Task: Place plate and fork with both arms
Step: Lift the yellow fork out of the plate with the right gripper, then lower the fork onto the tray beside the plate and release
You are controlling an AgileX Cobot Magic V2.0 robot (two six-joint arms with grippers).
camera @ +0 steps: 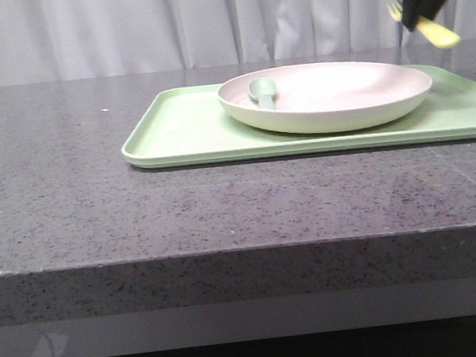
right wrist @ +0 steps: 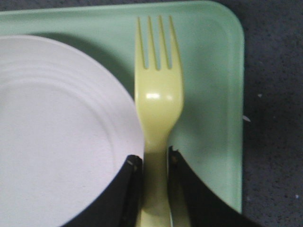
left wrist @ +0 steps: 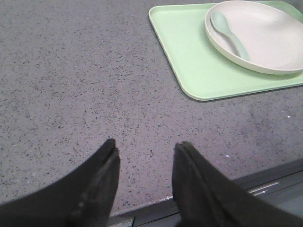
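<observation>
The right gripper [right wrist: 154,163] clamps the fork [right wrist: 156,90] by its handle, hovering; below it lie the plate [right wrist: 57,127] and tray [right wrist: 210,85]. The left gripper [left wrist: 144,158] hangs parted, empty. Next, probably: lower the fork beside the plate, then release.

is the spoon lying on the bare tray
No, the spoon lies inside the plate, which sits on the tray.

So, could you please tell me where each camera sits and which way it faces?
Front view: low at table height, facing forward at the plate on the tray; right gripper holds the fork.
Left wrist view: above the table; open left gripper.
Right wrist view: looking down over the fork, fingers clamping its handle.
All three share plate and tray.
</observation>
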